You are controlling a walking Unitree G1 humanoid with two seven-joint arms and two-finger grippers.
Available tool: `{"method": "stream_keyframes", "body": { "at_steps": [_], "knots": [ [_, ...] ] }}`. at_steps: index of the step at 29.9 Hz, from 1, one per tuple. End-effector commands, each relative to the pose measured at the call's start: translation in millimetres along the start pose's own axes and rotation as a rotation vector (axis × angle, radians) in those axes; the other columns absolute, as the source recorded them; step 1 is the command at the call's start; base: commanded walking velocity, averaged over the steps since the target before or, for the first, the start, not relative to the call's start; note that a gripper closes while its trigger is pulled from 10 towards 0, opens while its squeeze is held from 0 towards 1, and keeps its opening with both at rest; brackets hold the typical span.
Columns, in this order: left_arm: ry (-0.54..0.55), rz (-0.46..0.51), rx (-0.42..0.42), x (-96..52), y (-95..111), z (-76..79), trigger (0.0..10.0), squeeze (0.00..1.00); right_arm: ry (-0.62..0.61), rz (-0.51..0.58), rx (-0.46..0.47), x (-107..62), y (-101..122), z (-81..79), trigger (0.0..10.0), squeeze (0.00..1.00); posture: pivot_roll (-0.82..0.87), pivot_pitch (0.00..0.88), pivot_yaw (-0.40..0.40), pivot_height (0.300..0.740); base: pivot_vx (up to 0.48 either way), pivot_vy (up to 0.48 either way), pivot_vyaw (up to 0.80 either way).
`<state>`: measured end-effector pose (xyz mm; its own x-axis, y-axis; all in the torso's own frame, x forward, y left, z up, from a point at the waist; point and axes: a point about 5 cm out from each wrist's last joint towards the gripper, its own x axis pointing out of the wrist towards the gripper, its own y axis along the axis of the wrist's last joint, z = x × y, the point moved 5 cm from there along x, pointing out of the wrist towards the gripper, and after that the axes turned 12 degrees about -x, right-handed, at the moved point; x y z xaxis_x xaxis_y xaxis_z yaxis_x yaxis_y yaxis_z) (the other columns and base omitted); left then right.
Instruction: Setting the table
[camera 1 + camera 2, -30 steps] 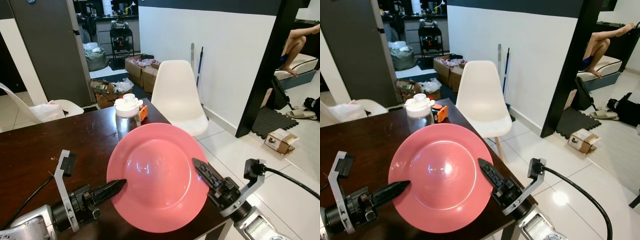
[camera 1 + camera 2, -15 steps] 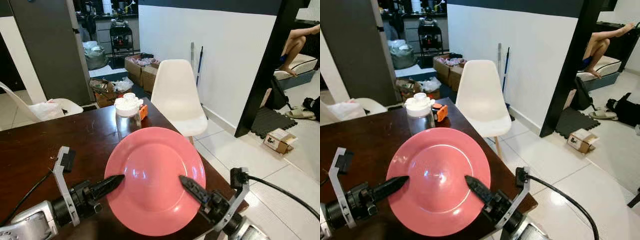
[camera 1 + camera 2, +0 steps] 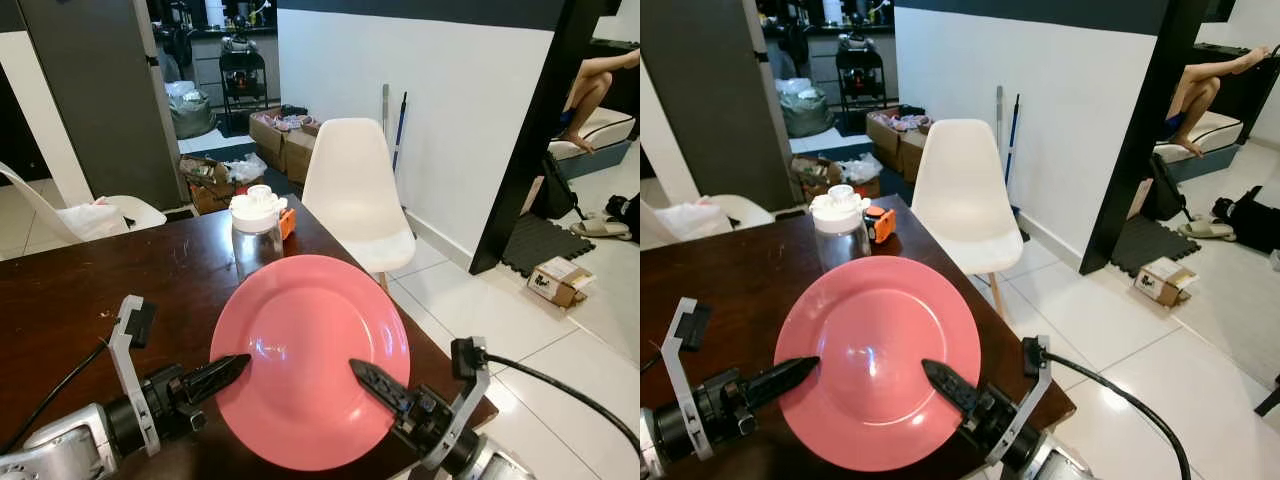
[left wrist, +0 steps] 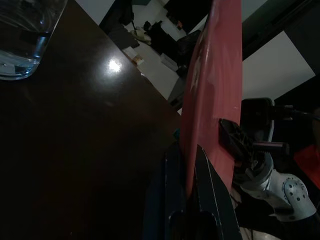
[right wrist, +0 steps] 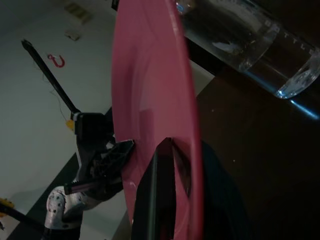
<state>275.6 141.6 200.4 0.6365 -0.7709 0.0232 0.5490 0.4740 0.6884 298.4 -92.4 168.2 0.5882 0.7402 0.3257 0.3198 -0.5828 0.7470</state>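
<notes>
A pink plate [image 3: 310,355] fills the lower centre of the head views, held over the near right corner of a dark wooden table [image 3: 90,280]. The left gripper [image 3: 228,368] is closed on its left rim and the right gripper [image 3: 368,378] on its right rim, one finger each side. Behind it, toward upper centre, stand a glass jar [image 3: 257,225] with a white lid and a white chair [image 3: 352,190].

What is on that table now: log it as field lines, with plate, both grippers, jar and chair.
plate: pink plate held over the dark table
left gripper: shut on the plate's left rim
right gripper: shut on its right rim
jar: glass jar with white lid, at the table's far edge
chair: white chair beyond the table
</notes>
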Motion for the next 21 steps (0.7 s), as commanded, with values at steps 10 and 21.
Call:
{"method": "stream_keyframes", "body": {
  "at_steps": [10, 21],
  "knots": [
    [-0.07, -0.03, -0.032, 11.2, -9.5, 8.9, 10.0, 1.0, 0.003, 0.014, 0.028, 6.4, -2.9, -0.1, 0.0, 0.0, 0.04, 0.09, 0.087, 0.74, 0.0, 0.0, 0.0],
    [0.032, -0.004, 0.002, -9.4, 5.8, -8.4, 10.0, 1.0, -0.018, 0.026, 0.041, 4.0, -1.8, 4.5, 0.0, 0.0, 0.05, 0.098, 0.088, 0.74, 0.0, 0.0, 0.0]
  ]
}}
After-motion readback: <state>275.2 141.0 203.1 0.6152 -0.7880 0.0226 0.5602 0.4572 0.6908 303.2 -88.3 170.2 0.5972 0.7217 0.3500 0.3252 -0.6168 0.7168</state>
